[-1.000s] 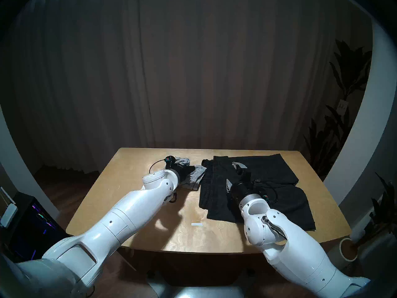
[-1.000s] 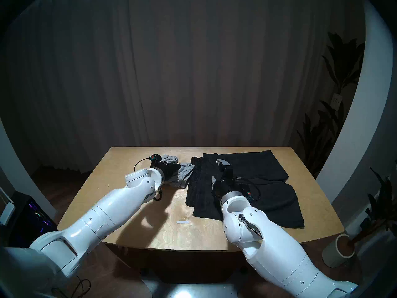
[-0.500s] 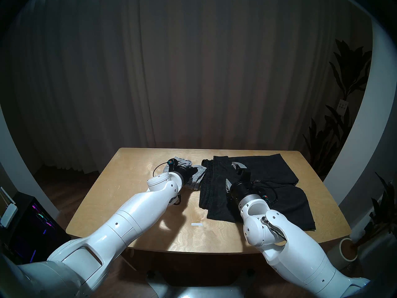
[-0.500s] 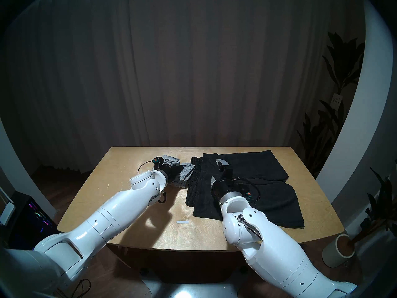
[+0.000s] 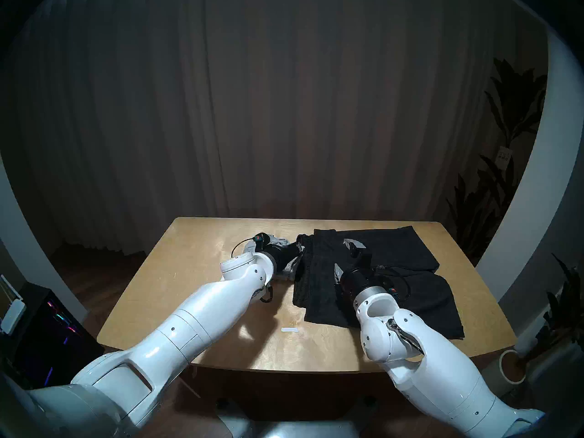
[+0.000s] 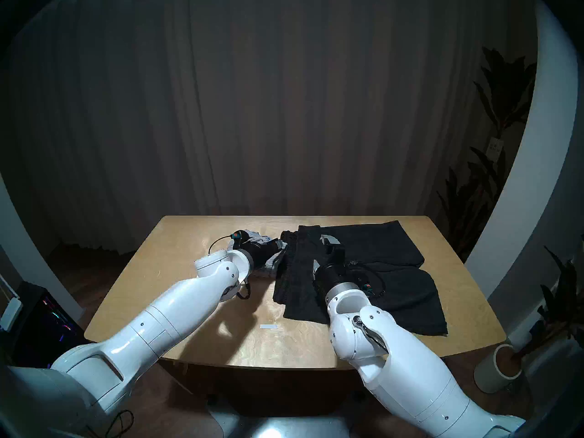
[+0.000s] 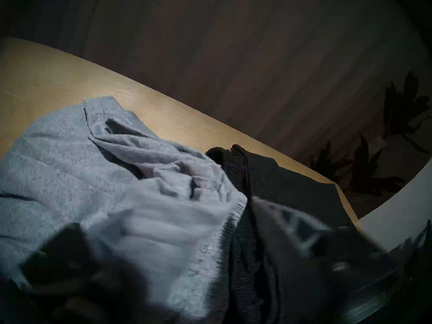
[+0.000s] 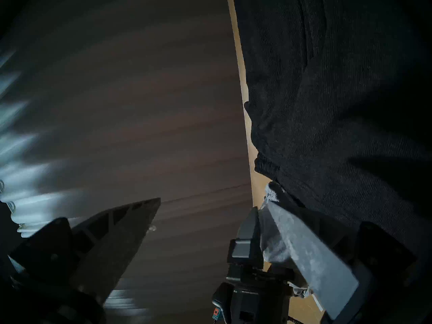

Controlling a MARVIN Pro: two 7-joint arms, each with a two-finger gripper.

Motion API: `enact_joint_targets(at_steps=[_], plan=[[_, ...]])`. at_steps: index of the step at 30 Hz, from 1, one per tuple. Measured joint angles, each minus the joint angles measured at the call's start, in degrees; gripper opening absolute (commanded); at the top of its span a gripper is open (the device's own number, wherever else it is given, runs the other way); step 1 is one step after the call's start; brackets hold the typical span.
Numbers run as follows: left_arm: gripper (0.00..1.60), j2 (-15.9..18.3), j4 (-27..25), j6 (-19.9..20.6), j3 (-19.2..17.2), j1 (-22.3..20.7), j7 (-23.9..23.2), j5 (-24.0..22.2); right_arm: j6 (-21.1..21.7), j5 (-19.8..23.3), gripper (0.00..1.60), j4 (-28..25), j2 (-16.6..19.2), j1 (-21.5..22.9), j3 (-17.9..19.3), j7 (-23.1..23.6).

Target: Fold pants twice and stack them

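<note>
Grey shorts (image 7: 70, 167): crumpled on table (image 5: 196, 288), touching black shorts (image 5: 392, 263) spread alongside. Left gripper (image 5: 295, 248): over grey fabric, jaw state indiscernible. Right gripper (image 5: 346, 254): fingers apart above black shorts.

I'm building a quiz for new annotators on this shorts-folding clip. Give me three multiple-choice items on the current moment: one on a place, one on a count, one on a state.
1. Where do the grey shorts lie relative to the black shorts?
A. On top of them
B. To their left in the head view, edges meeting
C. On the floor

2. How many pairs of shorts are on the table?
A. One
B. Two
C. Three

3. How do the jaws of the right gripper stand?
A. Clamped on grey cloth
B. Shut and empty
C. Wide apart, holding nothing

Answers:
1. B, the left wrist view shows the grey waistband edge against the black one.
2. B, only one grey and one black pair show.
3. C, the right wrist view shows a wide gap between the fingers.
</note>
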Motion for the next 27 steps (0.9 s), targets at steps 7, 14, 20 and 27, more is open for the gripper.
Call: enact_joint_targets(at_steps=[7, 14, 20, 27], plan=[[1.60, -0.05, 0.18, 0.48, 0.00, -0.01, -0.55, -0.16, 0.42, 0.60, 1.60, 0.09, 0.68, -0.24, 0.33, 0.02], [1.60, -0.14, 0.26, -0.15, 0.20, 0.01, -2.11, 0.45, 0.57, 0.66, 1.60, 0.20, 1.10, -0.21, 0.43, 0.02], [1.60, 0.31, -1.23, 0.10, 0.22, 0.43, -4.30, 0.12, 0.54, 0.66, 1.60, 0.25, 1.18, -0.19, 0.49, 0.00], [1.60, 2.08, -2.99, 3.87, -0.93, 1.06, -9.16, -4.43, 0.02, 0.66, 1.60, 0.49, 1.21, -0.22, 1.06, 0.00]])
